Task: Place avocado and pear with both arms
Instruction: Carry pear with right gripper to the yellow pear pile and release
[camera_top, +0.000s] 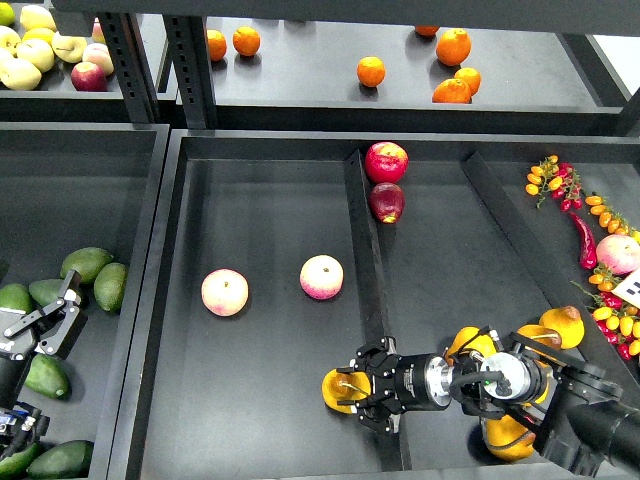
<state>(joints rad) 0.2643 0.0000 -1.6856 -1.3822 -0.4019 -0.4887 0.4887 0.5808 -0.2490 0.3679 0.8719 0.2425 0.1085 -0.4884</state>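
My right gripper (362, 392) is shut on the yellow-orange pear (337, 389). It holds the pear low, just left of the divider (366, 262), over the front of the middle bin. My left gripper (70, 312) is open and empty over the left bin. It hangs among several avocados. A dark green avocado (46, 376) lies just below it, and another (62, 458) lies at the front edge. Paler avocados (87, 263) lie behind the gripper.
Two pink-yellow peaches (225, 292) (321, 277) lie in the middle bin. Two red fruits (386, 161) (386, 201) sit by the divider's far end. More pears (561, 325) lie around my right arm. Oranges (371, 71) are on the upper shelf, and chillies and small tomatoes (586, 238) at the right.
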